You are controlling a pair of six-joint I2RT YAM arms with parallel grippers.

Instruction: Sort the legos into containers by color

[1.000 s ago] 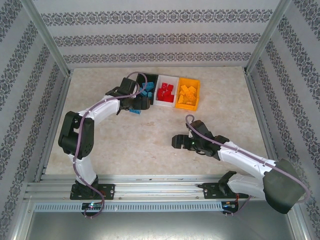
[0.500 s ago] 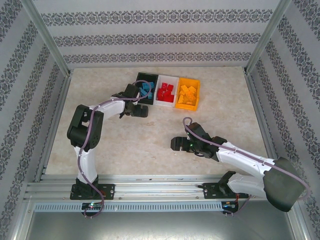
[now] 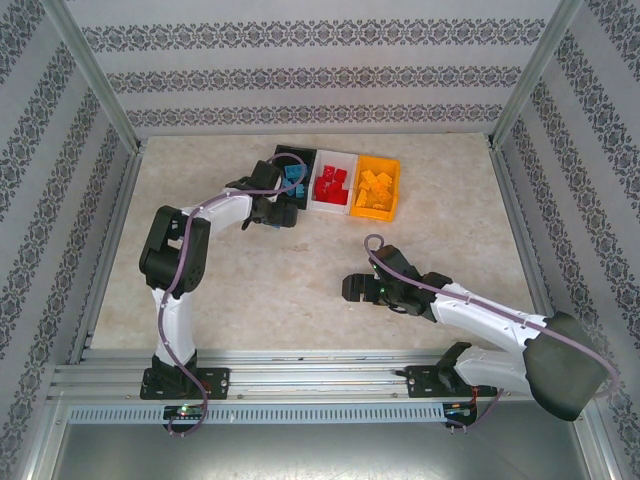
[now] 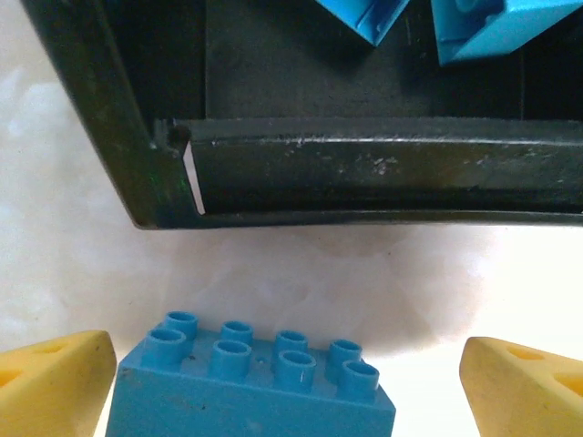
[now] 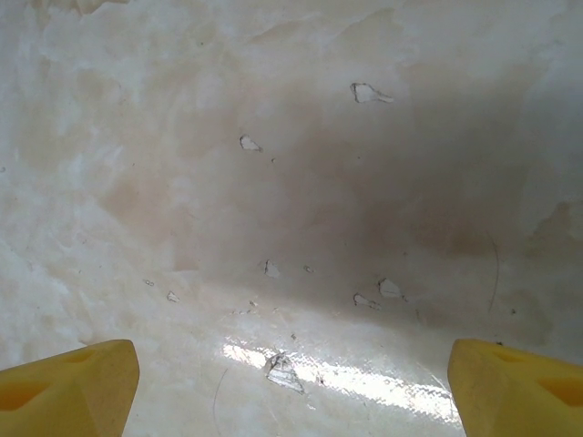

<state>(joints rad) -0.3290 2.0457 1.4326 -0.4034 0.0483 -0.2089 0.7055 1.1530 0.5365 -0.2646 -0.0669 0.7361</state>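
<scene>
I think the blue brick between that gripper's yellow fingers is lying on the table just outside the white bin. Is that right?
Not quite: that bin is black, not white. The left wrist view shows the blue brick lying on the table between the yellow fingers of the left gripper, just outside the black bin, which holds other blue bricks.

Scuffed plastic bin (image 4: 364, 168), glossy plastic brick (image 4: 246, 396)
</scene>
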